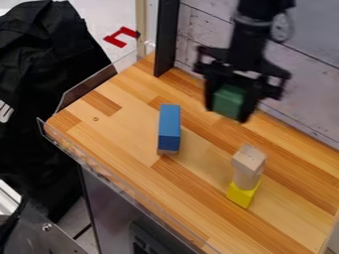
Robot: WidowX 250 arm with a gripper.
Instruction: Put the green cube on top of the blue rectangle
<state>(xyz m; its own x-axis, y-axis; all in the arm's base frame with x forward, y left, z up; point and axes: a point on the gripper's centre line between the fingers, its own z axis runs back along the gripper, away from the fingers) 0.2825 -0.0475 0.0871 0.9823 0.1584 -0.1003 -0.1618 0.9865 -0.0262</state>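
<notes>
The black gripper (228, 110) hangs over the back of the wooden counter, to the right of the blue rectangle and higher than it. Held between its two fingers is the green cube (229, 100), clear of the wood. On the counter left of centre lies the blue rectangle (169, 124), its long side running from back to front. A small light wooden piece shows under its front end.
Right of centre stands a stack: a yellow block (242, 194) at the bottom and a pale wooden piece (248, 166) above it. A clear rim (99, 171) edges the wooden counter (126, 134). A black post (166, 39) and a whitish plank wall (205, 30) stand behind.
</notes>
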